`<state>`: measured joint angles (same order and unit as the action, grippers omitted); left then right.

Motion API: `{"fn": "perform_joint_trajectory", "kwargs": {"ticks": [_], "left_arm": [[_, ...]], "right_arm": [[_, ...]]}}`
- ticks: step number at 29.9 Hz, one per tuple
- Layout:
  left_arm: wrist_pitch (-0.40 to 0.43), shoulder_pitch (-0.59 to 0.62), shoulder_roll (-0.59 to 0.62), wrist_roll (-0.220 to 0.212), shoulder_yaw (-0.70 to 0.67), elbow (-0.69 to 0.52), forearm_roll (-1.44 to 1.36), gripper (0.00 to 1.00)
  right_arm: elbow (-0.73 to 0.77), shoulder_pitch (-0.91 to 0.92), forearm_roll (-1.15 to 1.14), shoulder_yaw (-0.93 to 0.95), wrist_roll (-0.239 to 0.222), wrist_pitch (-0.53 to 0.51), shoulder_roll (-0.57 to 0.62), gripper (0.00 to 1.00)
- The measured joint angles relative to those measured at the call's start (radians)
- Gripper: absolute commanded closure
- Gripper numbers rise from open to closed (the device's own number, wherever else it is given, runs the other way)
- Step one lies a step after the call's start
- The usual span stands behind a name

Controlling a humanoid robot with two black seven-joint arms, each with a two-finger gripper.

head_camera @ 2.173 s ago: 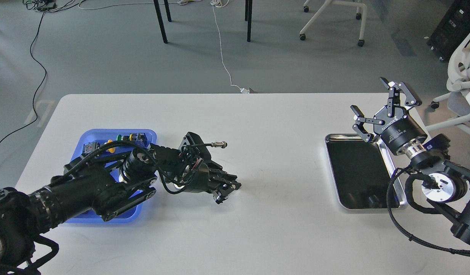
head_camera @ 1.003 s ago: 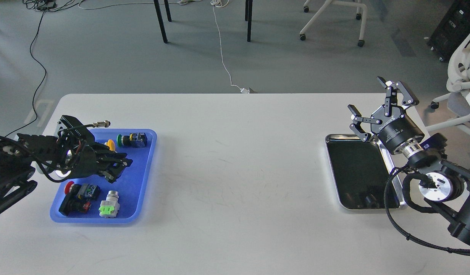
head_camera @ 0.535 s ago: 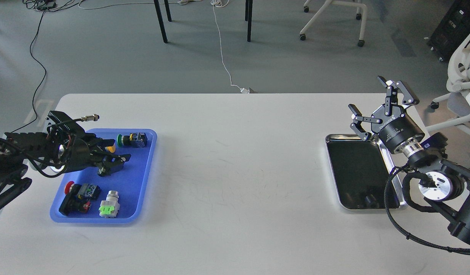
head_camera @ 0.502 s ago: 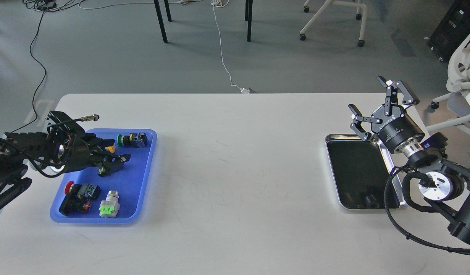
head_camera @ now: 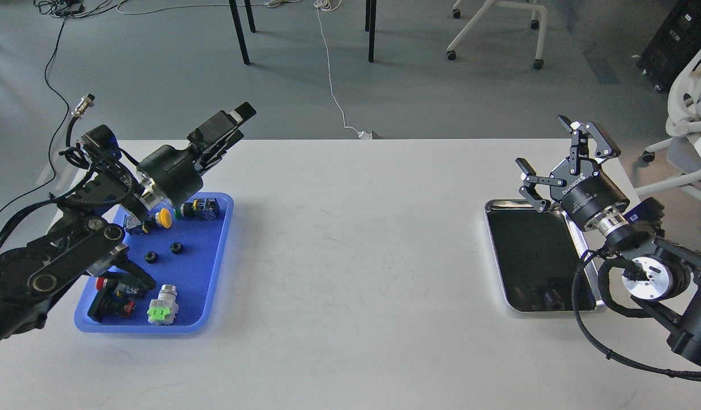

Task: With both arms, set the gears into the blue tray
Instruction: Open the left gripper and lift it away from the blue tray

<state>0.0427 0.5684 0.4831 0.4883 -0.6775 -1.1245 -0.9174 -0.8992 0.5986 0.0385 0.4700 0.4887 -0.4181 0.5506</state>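
Two small black gears lie side by side in the blue tray (head_camera: 197,273), one (head_camera: 176,247) right of the other (head_camera: 151,257). My left gripper (head_camera: 236,118) is raised above the tray's far edge, pointing up and to the right, clear of the gears. Its fingers overlap side-on, so I cannot tell their state. At the table's right end my right gripper (head_camera: 542,143) hangs open and empty above the far corner of the silver-rimmed tray (head_camera: 555,310).
Several push-button switches share the blue tray: yellow (head_camera: 164,217), green (head_camera: 199,208), red (head_camera: 112,296) and green-white (head_camera: 161,307). The silver-rimmed tray's black bottom shows nothing on it. Chairs and cables stand on the floor beyond the table.
My left arm has lifted out of the blue tray and swung up and right. Two gears now show where its gripper was. The right arm barely moved.
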Motion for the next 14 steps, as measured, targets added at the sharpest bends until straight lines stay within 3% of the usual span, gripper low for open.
{"fn": "perform_joint_trajectory", "kwargs": {"ticks": [3, 9, 14], "left_arm": [[0.011, -0.051, -0.074, 0.0, -0.107, 0.009, 0.084, 0.02], [0.183, -0.174, -0.211, -0.133, -0.353, 0.042, 0.191, 0.02], [0.224, -0.212, -0.25, -0.146, -0.401, 0.05, 0.195, 0.02]], "right_arm": [[0.004, 0.009, 0.0, -0.005, 0.0, -0.004, 0.0, 0.01], [0.005, 0.008, 0.0, -0.005, 0.0, -0.008, -0.026, 0.01], [0.0, 0.0, 0.0, -0.006, 0.0, -0.009, -0.049, 0.01]]}}
